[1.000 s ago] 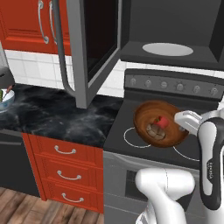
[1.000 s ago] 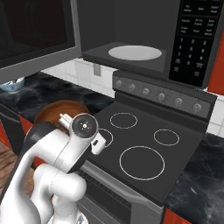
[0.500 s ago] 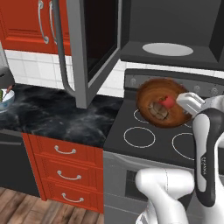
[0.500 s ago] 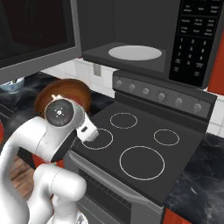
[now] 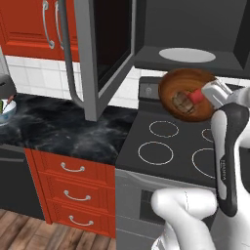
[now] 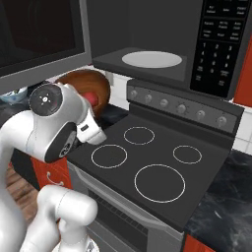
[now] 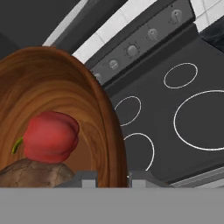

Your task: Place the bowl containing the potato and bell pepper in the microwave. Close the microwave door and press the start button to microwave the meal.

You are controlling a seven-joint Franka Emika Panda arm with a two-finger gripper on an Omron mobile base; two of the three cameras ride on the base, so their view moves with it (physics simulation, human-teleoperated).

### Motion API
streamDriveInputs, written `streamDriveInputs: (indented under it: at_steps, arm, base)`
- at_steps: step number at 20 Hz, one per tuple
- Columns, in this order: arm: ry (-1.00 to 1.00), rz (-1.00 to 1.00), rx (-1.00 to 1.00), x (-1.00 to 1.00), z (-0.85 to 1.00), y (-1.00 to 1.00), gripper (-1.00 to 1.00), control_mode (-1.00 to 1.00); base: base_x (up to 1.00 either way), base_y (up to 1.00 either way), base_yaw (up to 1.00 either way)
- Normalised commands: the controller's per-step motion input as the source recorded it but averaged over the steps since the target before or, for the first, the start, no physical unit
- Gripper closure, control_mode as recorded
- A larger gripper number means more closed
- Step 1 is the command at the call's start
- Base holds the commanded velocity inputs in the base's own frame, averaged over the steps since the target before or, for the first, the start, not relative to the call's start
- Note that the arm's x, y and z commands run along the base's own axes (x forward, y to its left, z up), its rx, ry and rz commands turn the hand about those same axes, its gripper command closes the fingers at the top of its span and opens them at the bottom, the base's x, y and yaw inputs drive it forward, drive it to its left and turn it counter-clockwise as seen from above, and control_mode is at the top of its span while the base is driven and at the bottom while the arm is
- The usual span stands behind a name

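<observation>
So the hand [image 7: 113,177] is pinching the rim of the bowl [image 5: 188,93] mid-right in the left base view, tilted above the stove [image 5: 180,146], and I'd level it so potato [image 5: 181,102] and bell pepper [image 5: 196,97] stay put before sliding into the microwave [image 5: 193,34].

The bowl [image 7: 65,92] looks like turned wood — brown, with swirling grain and a soft sheen. The bell pepper [image 7: 50,135] has smooth, slightly glossy red skin; the potato [image 7: 33,175] beside it is dull and rough. The stove [image 5: 171,146] has a flat, matt black top with thin white rings. The microwave [image 6: 162,29] is plain dark grey, matt, and its microwave door [image 5: 93,53] has a grey frame around dark glass. The tabletop [image 5: 53,127] resembles polished black marble — veined with grey.
</observation>
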Motion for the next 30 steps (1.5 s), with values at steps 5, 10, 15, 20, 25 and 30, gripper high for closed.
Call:
streamDriveInputs:
  at_steps: [5, 10, 15, 20, 25, 30]
  arm:
    - [0.01, -0.22, 0.19, 0.1, 0.49, -0.34, 1.0, -1.0]
    - [0.03, -0.22, 0.13, 0.29, 0.32, -0.3, 1.0, -1.0]
    - [0.0, -0.07, 0.11, 0.38, 0.2, -0.44, 1.0, -1.0]
    - [0.0, -0.04, 0.01, 0.53, 0.03, -0.23, 1.0, -1.0]
    - [0.0, -0.07, 0.0, 0.62, 0.1, -0.28, 1.0, -1.0]
    - [0.0, -0.03, 0.0, 0.53, 0.28, -0.1, 1.0, -1.0]
  base:
    - [0.0, 0.0, 0.0]
    - [0.0, 0.0, 0.0]
    - [0.0, 0.0, 0.0]
    - [0.0, 0.0, 0.0]
    - [0.0, 0.0, 0.0]
    - [0.0, 0.0, 0.0]
